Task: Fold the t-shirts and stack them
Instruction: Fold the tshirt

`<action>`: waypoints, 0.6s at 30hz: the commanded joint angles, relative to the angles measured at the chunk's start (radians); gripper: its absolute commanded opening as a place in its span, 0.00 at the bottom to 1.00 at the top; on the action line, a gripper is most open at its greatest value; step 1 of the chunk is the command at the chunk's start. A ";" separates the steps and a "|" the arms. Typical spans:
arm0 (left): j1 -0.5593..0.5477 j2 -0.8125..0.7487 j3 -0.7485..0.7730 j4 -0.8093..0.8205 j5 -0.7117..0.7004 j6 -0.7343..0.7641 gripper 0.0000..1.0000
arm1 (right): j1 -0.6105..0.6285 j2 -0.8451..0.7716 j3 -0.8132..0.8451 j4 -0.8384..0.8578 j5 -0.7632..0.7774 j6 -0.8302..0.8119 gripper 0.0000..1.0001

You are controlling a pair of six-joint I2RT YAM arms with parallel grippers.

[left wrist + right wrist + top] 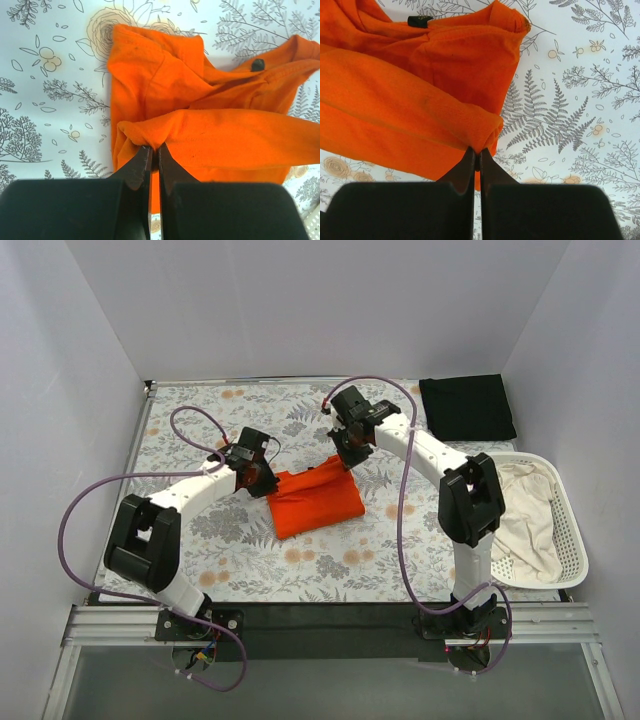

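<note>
The orange t-shirt (316, 502) lies partly folded in the middle of the table. My left gripper (262, 480) is shut on its far left edge; the left wrist view shows a fold of orange cloth (210, 135) pinched at the fingertips (154, 150) and lifted. My right gripper (347, 452) is shut on the far right corner; in the right wrist view the orange fold (420, 110) is pinched at the fingertips (476, 152). The black t-shirt (467, 407) lies folded flat at the back right.
A white slatted basket (570, 530) with pale cloth (525, 520) in it stands at the right edge. The table has a floral cover (250, 560). White walls close in the left, back and right.
</note>
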 commanded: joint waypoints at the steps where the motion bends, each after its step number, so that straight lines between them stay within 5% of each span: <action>1: 0.015 0.006 -0.013 0.049 -0.043 0.015 0.00 | -0.012 0.011 -0.007 0.071 0.016 -0.019 0.01; 8: 0.021 0.043 -0.017 0.100 -0.054 0.041 0.06 | -0.029 0.020 -0.066 0.133 0.026 0.011 0.01; 11: 0.021 0.040 -0.004 0.103 -0.058 0.050 0.21 | -0.037 0.012 -0.077 0.148 0.036 0.024 0.09; 14: 0.021 0.002 0.004 0.100 -0.066 0.067 0.50 | -0.037 -0.026 -0.099 0.179 0.038 0.037 0.23; 18: 0.020 -0.087 0.001 0.088 -0.063 0.099 0.67 | -0.035 -0.129 -0.183 0.260 0.018 0.045 0.33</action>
